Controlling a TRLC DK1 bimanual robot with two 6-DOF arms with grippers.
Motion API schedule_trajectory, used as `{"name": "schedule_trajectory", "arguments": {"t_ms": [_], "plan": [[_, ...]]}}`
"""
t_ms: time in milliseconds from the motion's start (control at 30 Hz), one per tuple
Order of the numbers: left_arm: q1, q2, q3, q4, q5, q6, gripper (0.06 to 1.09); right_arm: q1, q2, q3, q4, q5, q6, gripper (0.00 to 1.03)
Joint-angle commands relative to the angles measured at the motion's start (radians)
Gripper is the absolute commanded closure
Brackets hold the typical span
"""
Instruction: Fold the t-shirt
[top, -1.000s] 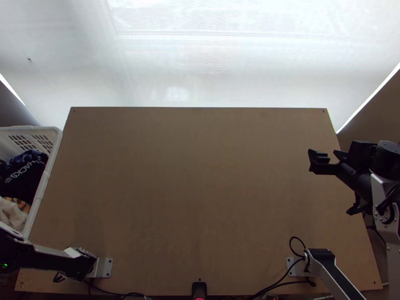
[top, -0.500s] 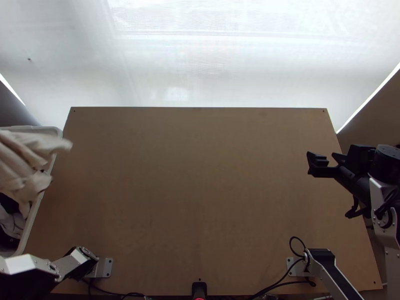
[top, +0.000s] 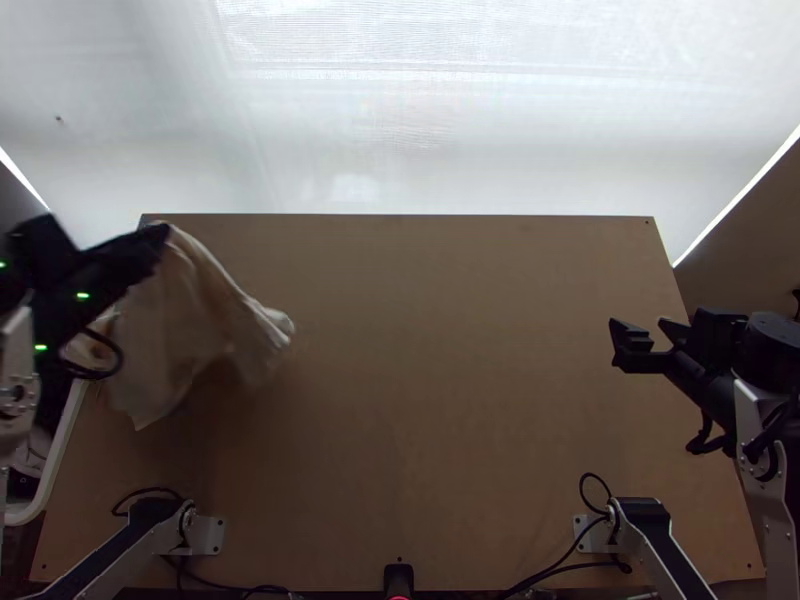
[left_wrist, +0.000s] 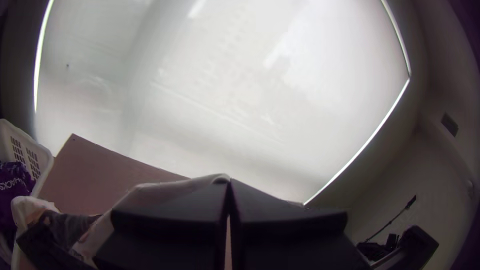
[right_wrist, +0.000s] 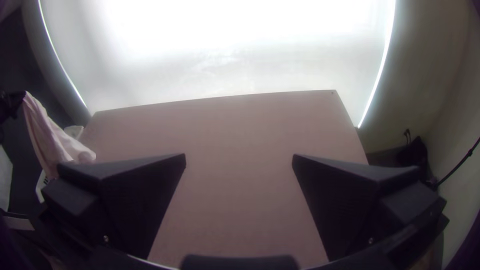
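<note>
One big brown surface (top: 450, 400) is under the left tool (top: 162, 234) and the right tool (top: 639, 324). Near the left tool sits a white basket (top: 62, 440) of clothes (left_wrist: 12, 182). The tan t-shirt (top: 180, 330) hangs down from the left tool, which pinches its top tight. The right tool is wide open.

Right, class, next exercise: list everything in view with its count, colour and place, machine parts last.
cloth: one, cream, hanging from left gripper over table's left end
table: one, light brown, centre
basket: one, white, beside table's left edge
clothing: at least one piece, dark, in basket
sheet: one, white, beyond table
cables: several, black, by arm bases
grippers: two, black; left shut on cloth, right gripper open
arms: two, silver and black, one each side
</note>
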Motion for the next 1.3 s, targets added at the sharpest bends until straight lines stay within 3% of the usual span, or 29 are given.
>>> {"name": "schedule_trajectory", "arguments": {"t_ms": [0,100,267,567,1000,1033,1067,1133,1167,1267], "plan": [[-0.47,0.035,-0.189,0.157,-0.203,0.015,1.05,0.002,-0.058,-0.055,-0.007,-0.009,0.0,0.04],[-0.588,0.103,-0.213,0.203,-0.257,0.079,1.05,0.006,-0.063,-0.055,-0.01,-0.015,0.0,0.04],[-0.695,0.239,-0.206,0.316,-0.258,0.123,1.05,0.009,-0.053,-0.052,-0.003,-0.014,0.0,0.04],[-0.881,0.549,-0.126,0.479,-0.258,0.13,1.05,0.009,-0.052,-0.055,-0.009,-0.014,-0.005,0.04],[-0.931,0.948,0.316,0.551,-0.436,0.097,1.05,-0.007,-0.043,-0.066,-0.009,-0.012,-0.009,0.04],[-0.93,0.974,0.343,0.551,-0.459,0.099,1.0,-0.007,-0.041,-0.066,-0.009,-0.012,-0.009,0.04],[-0.928,0.99,0.362,0.539,-0.458,0.102,0.79,-0.008,-0.041,-0.066,-0.007,-0.012,-0.009,0.04],[-0.924,0.99,0.363,0.531,-0.45,0.142,0.16,-0.008,-0.04,-0.063,-0.006,-0.012,-0.009,0.04],[-0.918,0.982,0.369,0.503,-0.45,0.149,0.1,-0.008,-0.04,-0.062,-0.006,-0.012,-0.009,0.04],[-0.836,0.907,0.374,0.408,-0.448,0.123,0.1,-0.008,-0.04,-0.059,-0.006,-0.014,-0.009,0.04]]}}
